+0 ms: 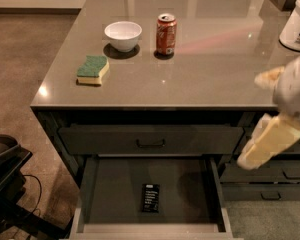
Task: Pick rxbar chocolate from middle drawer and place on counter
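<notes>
The rxbar chocolate (150, 198) is a small black bar with white lettering. It lies flat in the open middle drawer (115, 194), near the middle of its floor. The counter (210, 69) is a glossy grey-brown top above the drawers. My gripper (265, 144) shows as a blurred pale yellow shape at the right. It hangs in front of the cabinet face, across the counter's edge in the picture, to the right of the open drawer and above it. It is apart from the bar and holds nothing that I can see.
On the counter stand a white bowl (123, 35), a red soda can (166, 34) and a green-and-yellow sponge (92, 69). A white tub (297, 21) stands at the far right. A shut drawer with a black handle (150, 143) sits above the open one. Dark equipment (5, 184) stands on the floor at left.
</notes>
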`<action>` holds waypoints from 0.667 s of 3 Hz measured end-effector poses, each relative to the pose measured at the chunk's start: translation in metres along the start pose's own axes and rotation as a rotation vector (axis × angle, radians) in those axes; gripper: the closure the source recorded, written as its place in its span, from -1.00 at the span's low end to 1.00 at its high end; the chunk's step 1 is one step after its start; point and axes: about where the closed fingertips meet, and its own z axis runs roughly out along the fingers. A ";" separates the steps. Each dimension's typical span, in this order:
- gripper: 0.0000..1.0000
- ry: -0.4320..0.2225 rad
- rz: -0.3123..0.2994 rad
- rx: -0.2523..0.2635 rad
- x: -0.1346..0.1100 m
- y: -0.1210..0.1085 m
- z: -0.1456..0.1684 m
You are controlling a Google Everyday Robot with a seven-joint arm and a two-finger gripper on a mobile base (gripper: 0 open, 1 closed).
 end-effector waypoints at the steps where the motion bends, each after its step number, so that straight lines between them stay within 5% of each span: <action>1: -1.00 -0.100 0.191 -0.036 0.012 0.040 0.051; 2: -1.00 -0.098 0.234 -0.023 0.027 0.052 0.074</action>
